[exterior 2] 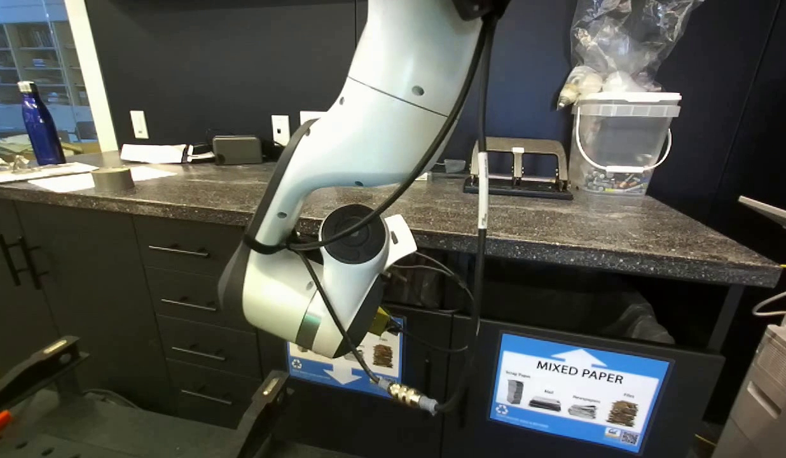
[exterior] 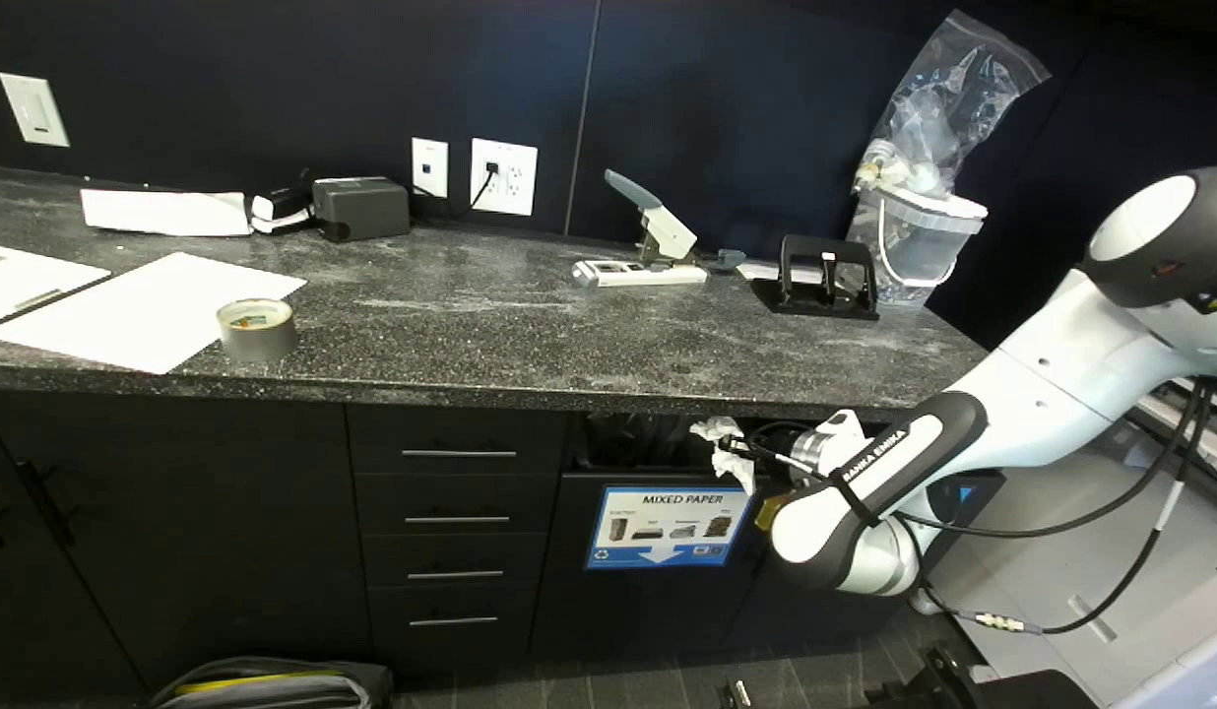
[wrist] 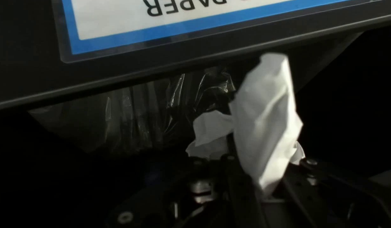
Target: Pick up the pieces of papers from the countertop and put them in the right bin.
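The tool (exterior: 735, 445) is clenched on crumpled white paper (wrist: 266, 126) at the bin (wrist: 183, 55), jaws close together. In the wrist view the paper's long axis runs from 6 to just past 12 o'clock, tip free; a smaller flap (wrist: 212, 127) juts toward 9, whether of the same piece I cannot tell. Near the tip, the bin's rim slants from half past 8 to half past 2. In an exterior view the bin's dark mouth (exterior: 628, 440) extends from the tool toward 9 o'clock, with the front of the table (exterior: 490, 340) close above, at 12. On the table: stapler (exterior: 671, 234) toward 11, punch (exterior: 825, 309) toward 1.
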`<state>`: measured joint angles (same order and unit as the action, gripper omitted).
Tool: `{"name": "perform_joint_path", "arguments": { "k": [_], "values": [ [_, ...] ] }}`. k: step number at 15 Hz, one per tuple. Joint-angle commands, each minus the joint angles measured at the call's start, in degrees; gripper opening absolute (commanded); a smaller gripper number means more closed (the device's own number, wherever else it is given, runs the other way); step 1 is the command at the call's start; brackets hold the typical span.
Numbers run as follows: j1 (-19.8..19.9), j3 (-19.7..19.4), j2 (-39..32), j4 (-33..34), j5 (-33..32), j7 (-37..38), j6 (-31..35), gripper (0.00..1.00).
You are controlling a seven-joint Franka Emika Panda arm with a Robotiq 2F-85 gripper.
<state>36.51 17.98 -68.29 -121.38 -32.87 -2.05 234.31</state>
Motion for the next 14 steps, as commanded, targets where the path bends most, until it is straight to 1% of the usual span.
{"name": "perform_joint_path", "arguments": {
  "k": [1,4,7,14],
  "values": [
    [-7.07,-4.84,-2.65,6.41,0.82,6.99,3.99,0.07],
    [-10.55,-7.47,-3.62,8.75,1.57,10.88,5.78,0.07],
    [-12.95,-9.05,-4.40,10.31,2.25,12.93,7.41,0.06],
    [-16.62,-10.21,-6.12,13.24,2.98,15.12,8.27,0.06]
  ]
}}
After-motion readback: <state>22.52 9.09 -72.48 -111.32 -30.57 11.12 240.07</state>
